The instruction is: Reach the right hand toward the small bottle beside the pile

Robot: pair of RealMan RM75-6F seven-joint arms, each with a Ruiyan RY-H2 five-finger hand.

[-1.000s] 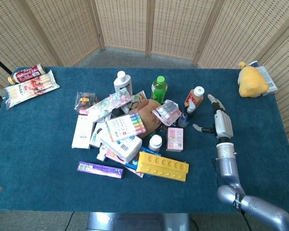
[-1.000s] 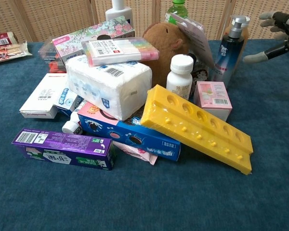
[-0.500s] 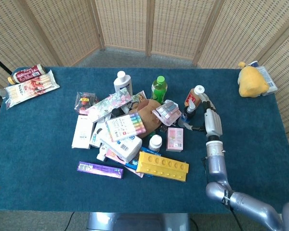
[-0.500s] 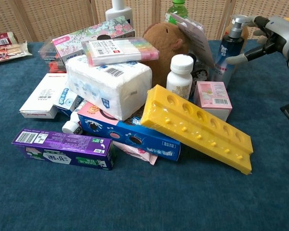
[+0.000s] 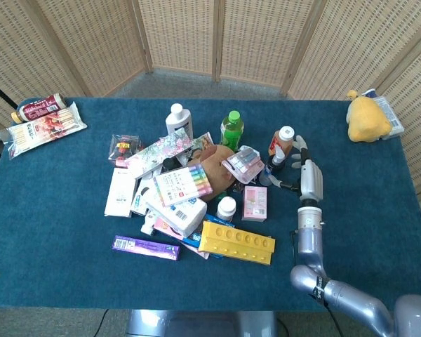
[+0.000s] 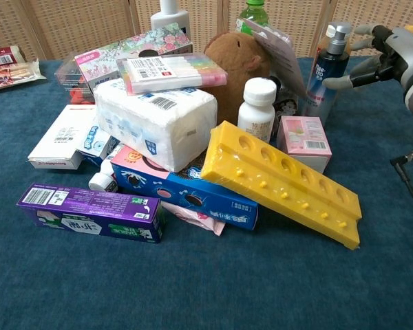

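Note:
A small dark blue pump bottle (image 5: 274, 167) (image 6: 323, 74) stands upright at the right edge of the pile, just in front of a brown bottle with a white cap (image 5: 283, 140). My right hand (image 5: 305, 170) (image 6: 389, 58) is right beside both, to their right, fingers spread and holding nothing. In the chest view its thumb tip reaches the blue bottle's shoulder, and the other fingers show behind the pump head. I cannot tell whether they touch. Of my left hand only a fingertip shows, at the left edge of the head view.
The pile holds a yellow tray (image 6: 282, 180), a white pill bottle (image 6: 257, 108), a pink box (image 6: 303, 141), a brown plush (image 6: 237, 65), a tissue pack (image 6: 155, 120) and a green bottle (image 5: 231, 128). A yellow plush (image 5: 367, 117) lies at the far right corner.
My right hand has moved left across the table from open cloth to the two bottles at the pile's right edge, staying spread and holding nothing.

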